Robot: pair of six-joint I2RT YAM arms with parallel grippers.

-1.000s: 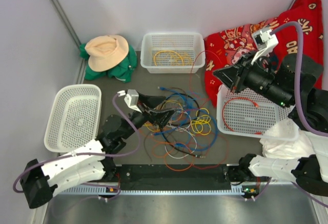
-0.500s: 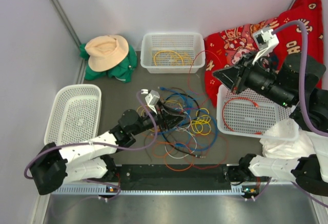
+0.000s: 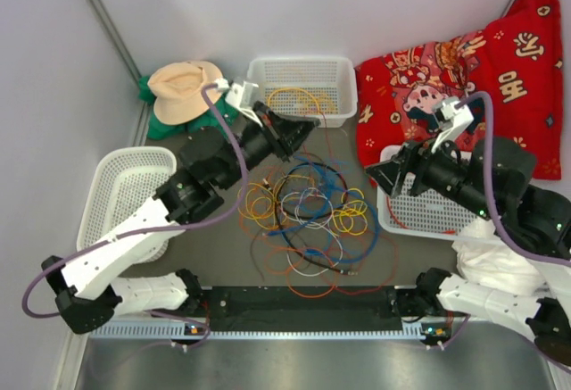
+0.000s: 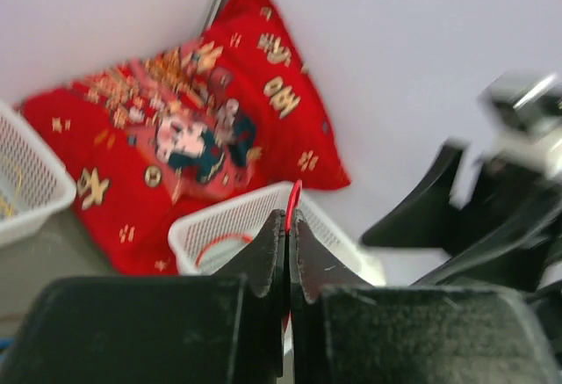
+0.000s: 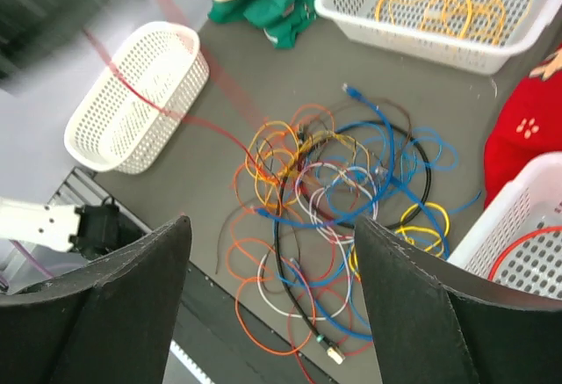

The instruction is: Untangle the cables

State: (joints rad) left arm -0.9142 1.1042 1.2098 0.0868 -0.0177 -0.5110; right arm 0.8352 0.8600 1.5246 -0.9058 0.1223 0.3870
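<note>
Arm (image 3: pixel 219 165) (left) outstretched high, fingers (image 4: pixel 262 265) pinching red cable (image 4: pixel 293 198); right fingers (image 5: pixel 123 305) spread.

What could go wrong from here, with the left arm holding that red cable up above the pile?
1. The left gripper is shut on the red cable, which runs down into the pile. Lifting further may drag the whole tangle or tighten its loops.
2. The cable is pinched right at the fingertips, so it may slip out.
3. The open right gripper hangs close to the left arm, so the two may bump.
</note>
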